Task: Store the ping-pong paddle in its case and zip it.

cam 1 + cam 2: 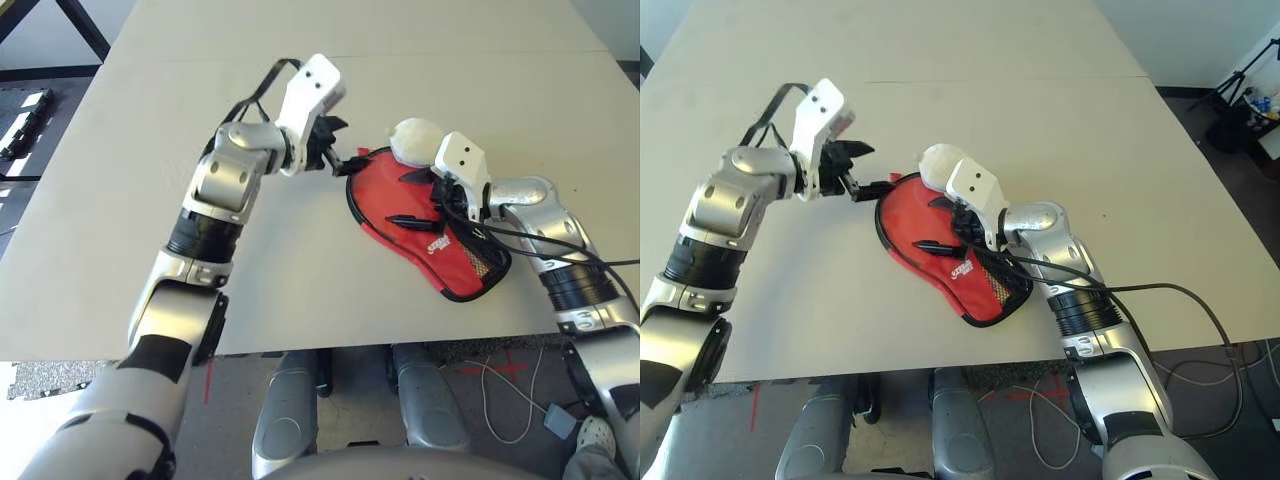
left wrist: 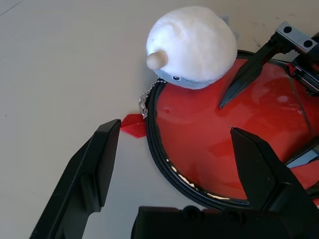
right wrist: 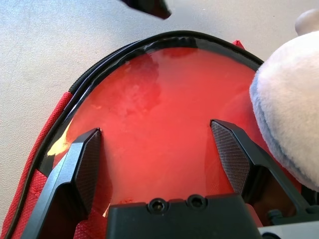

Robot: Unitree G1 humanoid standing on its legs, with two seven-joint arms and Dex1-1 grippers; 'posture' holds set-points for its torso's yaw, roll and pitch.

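The red case (image 1: 455, 262) lies on the table with its logo and mesh pocket toward me. Inside its black zipper rim (image 2: 158, 149) shows a glossy round red face, the ping-pong paddle (image 3: 164, 94); its handle is hidden. A zipper pull with a red tab (image 2: 133, 124) sits at the rim's far left edge. My left gripper (image 1: 338, 145) is open just left of that edge, one finger (image 2: 89, 169) on each side of the rim. My right gripper (image 1: 412, 197) hovers open close over the paddle face, its fingers (image 3: 82, 164) spread across it.
A white plush lump (image 1: 415, 140) rests on the far end of the case, beside my right gripper. The pale table (image 1: 300, 280) has its front edge close to the case's near end. Cables run from my right forearm (image 1: 540, 215).
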